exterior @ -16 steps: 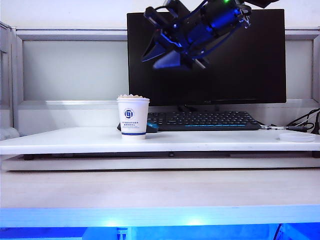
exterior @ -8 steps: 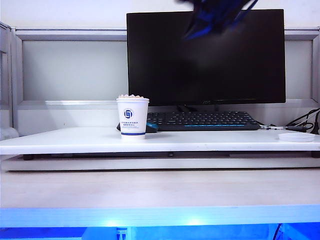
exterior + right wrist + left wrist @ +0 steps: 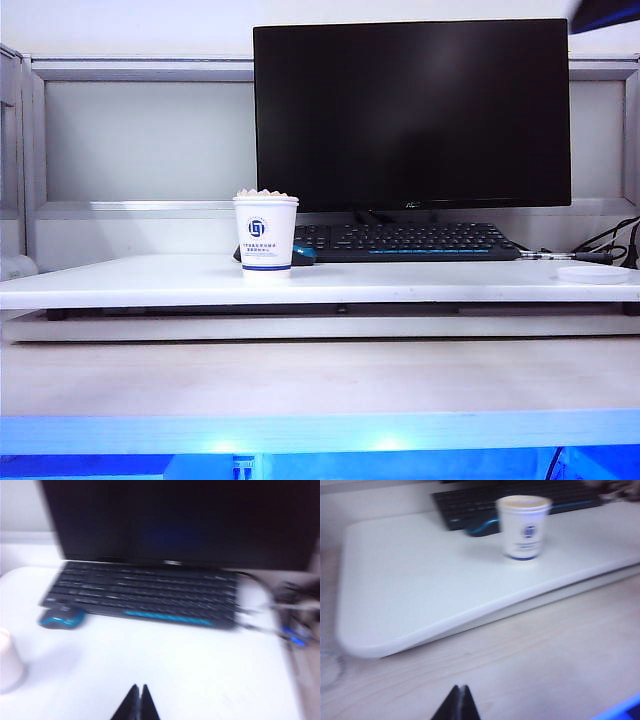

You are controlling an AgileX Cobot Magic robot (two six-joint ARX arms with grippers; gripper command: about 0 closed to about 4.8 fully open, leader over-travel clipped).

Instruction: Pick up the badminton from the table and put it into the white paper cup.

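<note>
With the badminton [image 3: 265, 193] poking from the white paper cup [image 3: 265, 236] left of centre and both left gripper [image 3: 458, 702] and right gripper [image 3: 137, 701] clenched empty, your only risk is bumping the cup.

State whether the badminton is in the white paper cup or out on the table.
In. The badminton's feather tips show above the rim of the upright white paper cup; none lies on the table.

White paper cup [image 3: 265, 236] with blue round logo, blue base band; cream feather tips at rim; white table [image 3: 400, 280]; black monitor [image 3: 410, 110], upper centre.
</note>
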